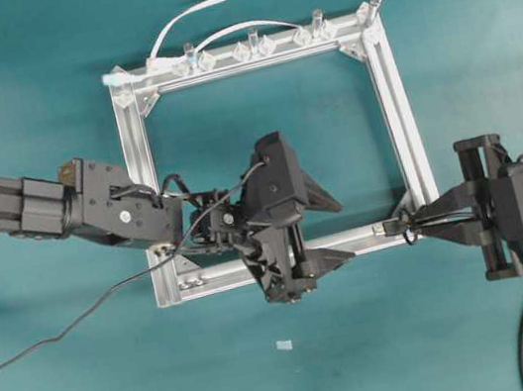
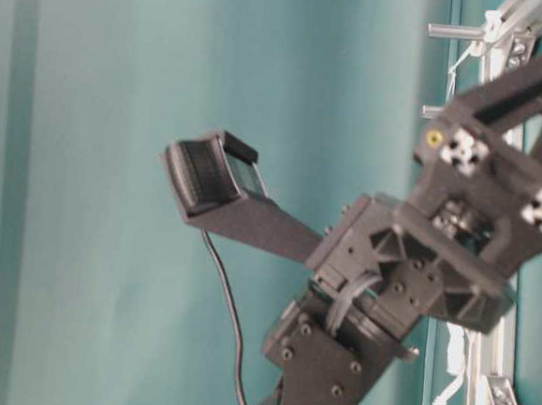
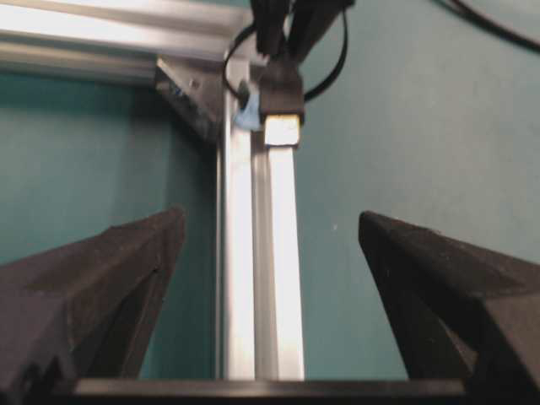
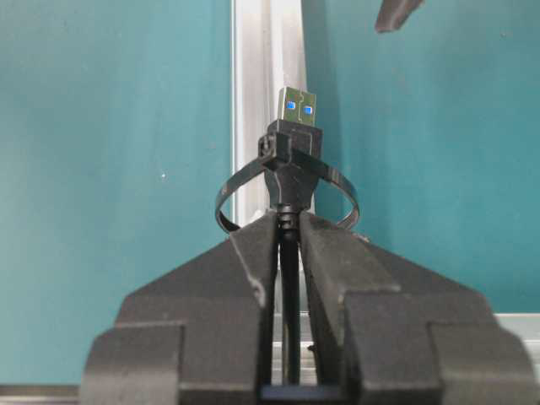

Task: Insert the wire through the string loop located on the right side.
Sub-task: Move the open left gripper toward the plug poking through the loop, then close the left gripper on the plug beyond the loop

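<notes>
I see a square frame of silver aluminium bars lying flat on the teal table surface. Along its far bar stand pairs of small clear plastic clips, and a thin white cable runs up from there. Near me, a tiny white scrap lies on the teal.

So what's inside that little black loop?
The plug of the wire pokes through the string loop, held by the right claw. Below lies the silver frame bar; the claw covers the wire behind.
</notes>
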### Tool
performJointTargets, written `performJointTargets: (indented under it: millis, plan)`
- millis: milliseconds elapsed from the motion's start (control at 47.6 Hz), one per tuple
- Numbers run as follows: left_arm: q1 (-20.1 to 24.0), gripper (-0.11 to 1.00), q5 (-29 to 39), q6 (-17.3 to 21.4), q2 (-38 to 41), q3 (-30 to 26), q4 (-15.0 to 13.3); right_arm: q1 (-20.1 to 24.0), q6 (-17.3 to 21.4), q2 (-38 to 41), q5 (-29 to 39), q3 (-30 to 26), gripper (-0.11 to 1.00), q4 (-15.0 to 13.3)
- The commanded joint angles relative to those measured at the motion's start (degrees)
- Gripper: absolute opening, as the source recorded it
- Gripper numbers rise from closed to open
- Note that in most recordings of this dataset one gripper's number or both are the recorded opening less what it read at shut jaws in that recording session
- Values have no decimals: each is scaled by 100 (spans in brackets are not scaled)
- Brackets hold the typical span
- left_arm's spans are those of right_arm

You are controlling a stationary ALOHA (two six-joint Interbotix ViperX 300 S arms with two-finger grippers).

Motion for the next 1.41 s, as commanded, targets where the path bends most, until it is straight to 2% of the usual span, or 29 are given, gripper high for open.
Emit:
performJointTargets:
  millis: [0, 168, 483, 630, 777, 1051, 1387]
  plan:
    - [-26, 91, -26, 149, -105, -158, 26, -9, -9, -26, -26, -70, 11, -18]
    - [-79, 91, -26, 299, 26, -264, 18, -9, -9, -35, -62, -79, 11, -18]
    - [-167, 91, -26, 360, 712, -1107, 18, -18, -9, -35, -70, -97, 11, -18]
    - [-114, 91, -35, 387, 861, -1301, 26, -18, -9, -26, -70, -114, 11, -9]
    - [-88, 91, -26, 422, 923, -1345, 35, -9, -9, -26, -62, -132, 11, -18]
    - [53, 91, 9, 932, 923, -1406, 35, -9, -9, -26, -62, -105, 11, -9]
    - [79, 88, 18, 940, 923, -1441, 26, -9, 0, -26, -44, -105, 11, -18]
